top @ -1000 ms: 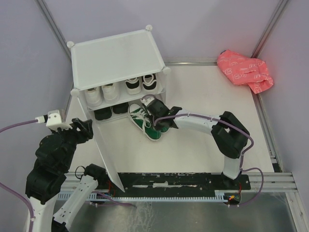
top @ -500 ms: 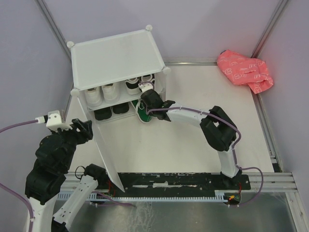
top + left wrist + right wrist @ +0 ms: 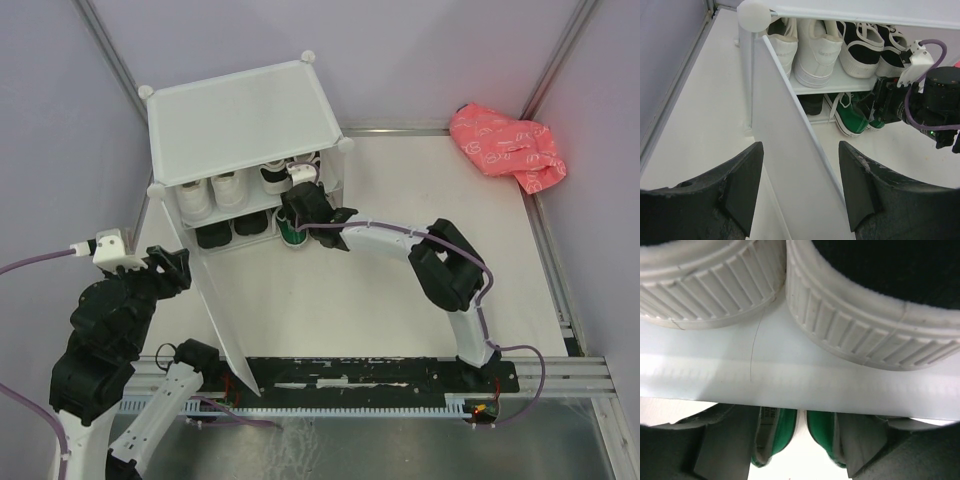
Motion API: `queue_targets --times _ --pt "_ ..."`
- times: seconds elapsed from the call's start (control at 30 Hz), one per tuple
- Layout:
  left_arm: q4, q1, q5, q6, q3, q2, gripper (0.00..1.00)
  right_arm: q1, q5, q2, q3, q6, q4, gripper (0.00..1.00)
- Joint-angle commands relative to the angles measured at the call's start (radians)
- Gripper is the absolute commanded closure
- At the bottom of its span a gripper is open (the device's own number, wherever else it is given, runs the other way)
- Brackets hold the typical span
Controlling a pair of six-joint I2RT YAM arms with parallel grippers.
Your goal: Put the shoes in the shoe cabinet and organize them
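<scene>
While the green shoes (image 3: 292, 234) lie at the mouth of the cabinet's (image 3: 240, 110) lower shelf, just left of centre in the top view, the right gripper (image 3: 300, 212) hangs close over them. Its wrist view shows the jaws spread, with both green shoes between the fingers (image 3: 722, 445), below the shelf edge and the ribbed white soles of the black sneakers (image 3: 865, 335) above. I read this as the letting-go step: the pair looks set down to the right of the black shoes (image 3: 230, 232), though part of it juts past the shelf front. White sneakers (image 3: 815, 50) fill the left of the upper shelf.

At lower left, the left gripper (image 3: 800, 160) hangs just left of the open door (image 3: 215, 310). Its fingers stand partway apart, with nothing between them.

Next, the right arm should probably draw straight back toward the lower right without snagging the laces. A nudge may be needed to seat the pair deeper. Only then could the door swing shut.
</scene>
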Motion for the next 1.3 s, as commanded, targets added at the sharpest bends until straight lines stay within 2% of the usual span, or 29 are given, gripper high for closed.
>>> queue_targets --times 0.0,0.13,0.3,0.4,0.5,0.67,0.83,0.97,1.1,1.27 --pt "0.02 -0.003 -0.017 -0.006 0.022 0.009 0.31 -0.011 -0.04 -0.102 0.001 0.03 0.095 0.32" --pt "0.021 -0.003 -0.02 -0.001 0.024 0.009 0.31 -0.003 -0.112 -0.177 -0.044 0.059 0.058 0.3" --pt "0.024 -0.003 -0.024 0.002 0.017 0.001 0.3 0.028 -0.106 -0.3 -0.125 0.054 -0.042 0.27" --pt "0.024 -0.003 -0.022 0.0 0.01 -0.004 0.3 0.043 -0.127 -0.323 -0.179 0.049 -0.097 0.2" --pt "0.021 -0.003 -0.026 0.001 0.011 -0.003 0.3 0.057 -0.143 -0.326 -0.241 0.064 -0.117 0.18" --pt "0.017 -0.005 -0.036 0.003 0.011 -0.006 0.3 0.091 -0.104 -0.334 -0.364 0.122 -0.044 0.19" --pt "0.018 -0.003 -0.03 0.0 0.01 -0.004 0.3 0.091 -0.03 -0.255 -0.38 0.119 0.06 0.19" --pt "0.012 -0.004 -0.036 0.0 0.01 -0.007 0.3 0.081 0.011 -0.175 -0.362 0.076 0.201 0.19" --pt "0.001 -0.003 -0.04 -0.005 0.014 -0.01 0.3 0.062 0.034 -0.093 -0.297 0.062 0.239 0.19" --pt "-0.006 -0.004 -0.048 -0.003 0.018 -0.019 0.3 0.057 0.104 -0.056 -0.284 -0.02 0.364 0.19"
